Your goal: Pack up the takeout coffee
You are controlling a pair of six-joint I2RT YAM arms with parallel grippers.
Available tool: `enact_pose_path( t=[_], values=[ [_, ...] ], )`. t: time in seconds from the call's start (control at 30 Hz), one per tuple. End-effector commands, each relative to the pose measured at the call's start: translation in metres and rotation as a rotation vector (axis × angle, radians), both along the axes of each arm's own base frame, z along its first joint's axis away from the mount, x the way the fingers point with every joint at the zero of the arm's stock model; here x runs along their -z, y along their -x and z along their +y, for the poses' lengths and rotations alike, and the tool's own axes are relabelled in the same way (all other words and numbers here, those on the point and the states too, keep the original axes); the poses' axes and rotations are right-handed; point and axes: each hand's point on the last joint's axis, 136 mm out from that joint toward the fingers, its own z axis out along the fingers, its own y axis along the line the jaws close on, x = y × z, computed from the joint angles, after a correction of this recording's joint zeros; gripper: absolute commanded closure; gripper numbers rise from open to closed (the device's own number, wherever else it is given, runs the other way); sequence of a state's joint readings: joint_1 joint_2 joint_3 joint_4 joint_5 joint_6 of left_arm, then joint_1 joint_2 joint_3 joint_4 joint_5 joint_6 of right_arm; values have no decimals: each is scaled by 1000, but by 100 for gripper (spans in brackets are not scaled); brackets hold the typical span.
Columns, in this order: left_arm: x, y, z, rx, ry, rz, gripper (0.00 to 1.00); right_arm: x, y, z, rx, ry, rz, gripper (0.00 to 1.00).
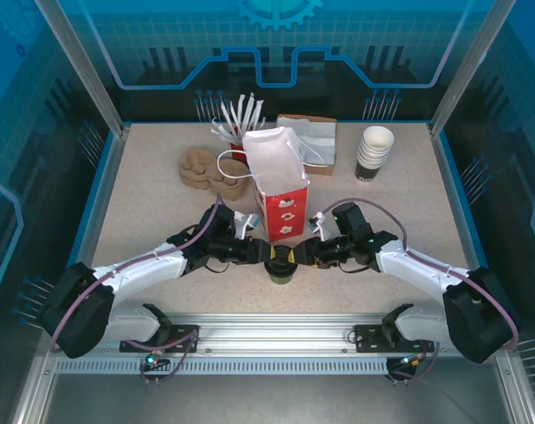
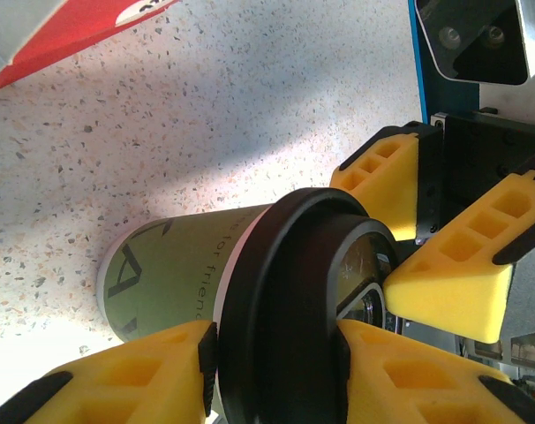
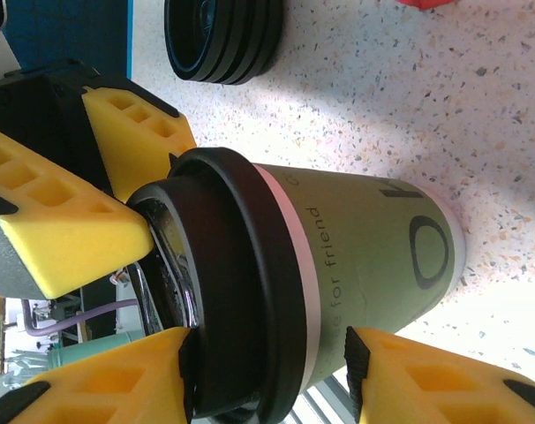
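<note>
Speckled beige table [image 1: 144, 221] carries everything, w/ both arms reaching in from the near edge to meet at ctr. Largest item is a red-and-white paper bag [image 1: 281, 181], upright, mouth open, at mid-table. Behind it to the right sits a brown box [image 1: 320, 141] w/ white paper in it. Left of the bag lie tan pulp cup carriers [image 1: 204, 168]. A stack of white-rimmed cups [image 1: 374, 152] stands well apart at the back right, and white straws [image 1: 241, 117] stick up just behind the bag. In the right wrist view a stack of black lids [image 3: 222, 40] lies flat on the table near the coffee. The takeout coffee [image 1: 279, 266] stands upright on the table just in front of the bag, outside it, btwn the two grippers; its wall is olive green w/ dark lettering and a black lid [image 2: 281, 318] is on top. The left gripper [image 1: 252, 251] comes at the lid from the left, its yellow pads [image 2: 126, 380] apart either side of the lid and right up against it; cannot tell if it actually clamps. The right gripper [image 1: 305, 252] comes from the right, pads [image 3: 426, 375] spread around the cup's upper part; grip or no grip, cannot tell.
</note>
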State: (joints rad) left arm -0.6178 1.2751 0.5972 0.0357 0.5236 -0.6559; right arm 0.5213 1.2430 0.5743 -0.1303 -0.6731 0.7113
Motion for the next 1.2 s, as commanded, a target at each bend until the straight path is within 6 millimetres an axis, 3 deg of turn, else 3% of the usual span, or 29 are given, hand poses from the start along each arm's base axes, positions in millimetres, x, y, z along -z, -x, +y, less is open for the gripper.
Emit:
enact_pose_path(
  t=[0.0, 0.27, 0.73, 1.17],
  values=[
    [40, 19, 19, -25, -114, 124, 62, 57, 16, -32, 75, 191, 125, 52],
    [35, 17, 19, -32, -109, 115, 62, 59, 16, -34, 85, 188, 124, 52],
    [2, 8, 10, -23, -88, 46, 60, 8, -1, -16, 74, 143, 90, 45],
    [-25, 0, 12, -25, -123, -18, 42, -18, -5, -9, 52, 139, 53, 42]
  ],
)
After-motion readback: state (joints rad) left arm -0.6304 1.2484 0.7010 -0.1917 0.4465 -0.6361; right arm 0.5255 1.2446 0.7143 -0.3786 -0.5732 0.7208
